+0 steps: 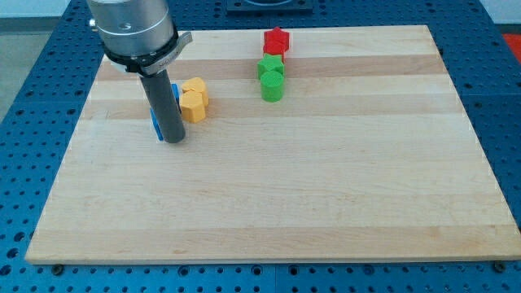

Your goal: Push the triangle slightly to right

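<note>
Near the counter's (269, 212) top-left corner, my tip (172, 140) hides most of a blue block (155, 124), presumably the triangle, beside two yellow blocks (194, 99). No hand exists to open or close. Small, rigid, likely light, it should slide if nudged on its view-left face.

- A pale wooden board (326, 187) lies on a blue perforated table (32, 89).
- Two yellow blocks (194, 99) touch, upper left.
- A red star-shaped block (277, 41) sits at the top.
- Two green blocks (271, 77) sit just below it.
</note>
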Tool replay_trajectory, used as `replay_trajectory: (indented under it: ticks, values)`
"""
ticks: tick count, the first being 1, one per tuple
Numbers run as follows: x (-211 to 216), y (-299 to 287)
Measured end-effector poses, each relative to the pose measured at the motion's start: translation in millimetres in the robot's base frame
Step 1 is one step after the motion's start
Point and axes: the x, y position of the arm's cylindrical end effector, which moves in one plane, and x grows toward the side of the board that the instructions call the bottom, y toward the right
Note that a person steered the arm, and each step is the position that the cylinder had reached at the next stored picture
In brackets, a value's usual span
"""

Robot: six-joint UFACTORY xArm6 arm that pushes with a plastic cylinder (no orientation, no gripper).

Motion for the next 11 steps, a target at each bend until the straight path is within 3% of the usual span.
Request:
replay_trajectory:
  ticks: [1, 4, 11]
  values:
    - [19.5, -11.6]
    - [18.9, -62.5]
    - [-22.3, -3.6]
